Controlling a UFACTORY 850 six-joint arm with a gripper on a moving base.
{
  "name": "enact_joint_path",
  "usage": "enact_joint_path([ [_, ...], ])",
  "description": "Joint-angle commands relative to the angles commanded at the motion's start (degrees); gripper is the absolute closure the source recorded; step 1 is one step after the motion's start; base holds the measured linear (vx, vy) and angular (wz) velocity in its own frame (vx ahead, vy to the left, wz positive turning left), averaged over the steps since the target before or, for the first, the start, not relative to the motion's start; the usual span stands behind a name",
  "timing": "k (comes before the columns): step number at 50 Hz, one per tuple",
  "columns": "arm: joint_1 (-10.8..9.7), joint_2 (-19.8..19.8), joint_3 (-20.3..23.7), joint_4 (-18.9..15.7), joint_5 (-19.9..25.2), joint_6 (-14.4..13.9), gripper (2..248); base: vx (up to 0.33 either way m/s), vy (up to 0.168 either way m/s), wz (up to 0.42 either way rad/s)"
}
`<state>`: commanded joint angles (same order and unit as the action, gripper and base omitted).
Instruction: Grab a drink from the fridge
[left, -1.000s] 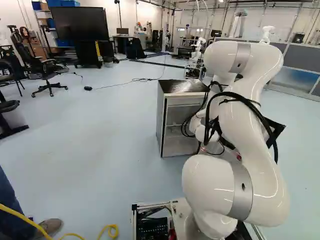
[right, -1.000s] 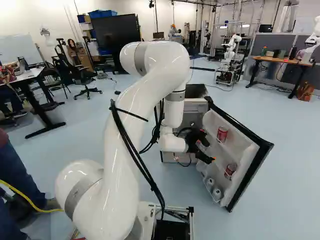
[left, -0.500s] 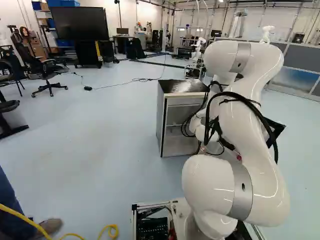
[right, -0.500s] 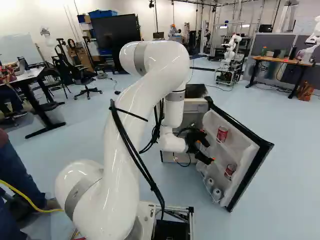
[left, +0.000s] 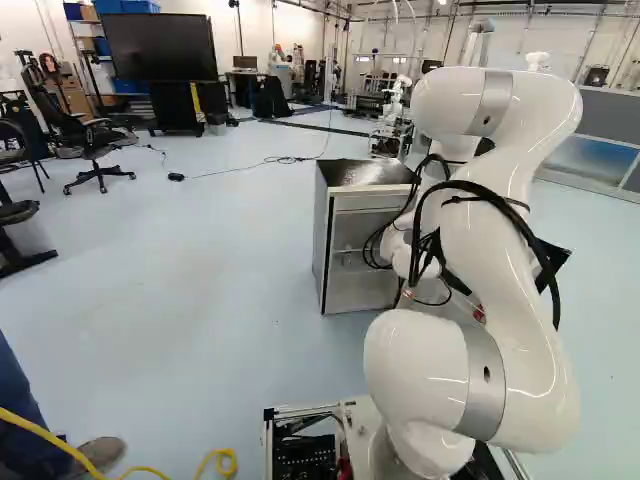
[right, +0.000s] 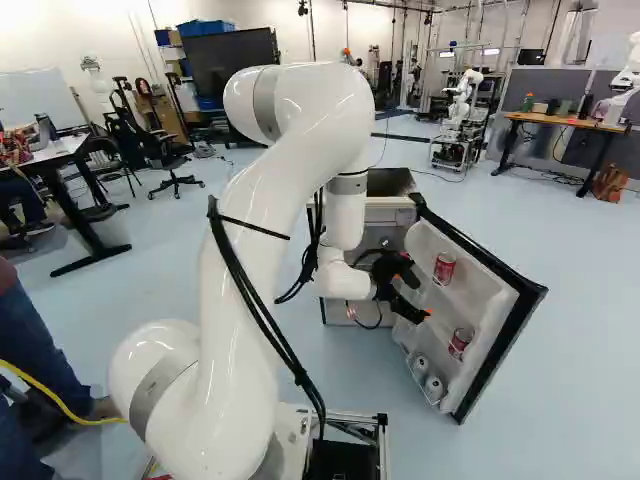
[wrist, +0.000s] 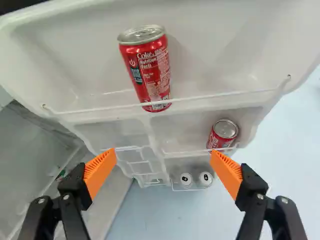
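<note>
The gripper (wrist: 164, 154) was wide open and empty. Right of centre in the right base view, the upper can (right: 444, 268) stood in the fridge door (right: 487, 297). Approach seemed underway; next, the fingers needed aligning around that can.

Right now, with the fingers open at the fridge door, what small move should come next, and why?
I'd raise the gripper slightly, fingers still apart, toward the upper red can. The can is roughly centred across their gap but sits higher than the fingertips, in the door's upper shelf, so closing now would likely miss it.
</note>
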<state>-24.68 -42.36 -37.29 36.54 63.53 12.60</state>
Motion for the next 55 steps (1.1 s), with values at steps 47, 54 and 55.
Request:
enact_joint_path([
  [47, 0.0, 8.5, 3.9, -4.2, 0.0, 0.0, 3, 0.0, 0.0, 0.0],
  [54, -0.2, 8.5, 3.8, -5.2, 0.0, 0.0, 3, 0.0, 0.0, 0.0],
  [55, -0.3, 8.4, 3.7, -5.3, 0.0, 0.0, 3, 0.0, 0.0, 0.0],
])
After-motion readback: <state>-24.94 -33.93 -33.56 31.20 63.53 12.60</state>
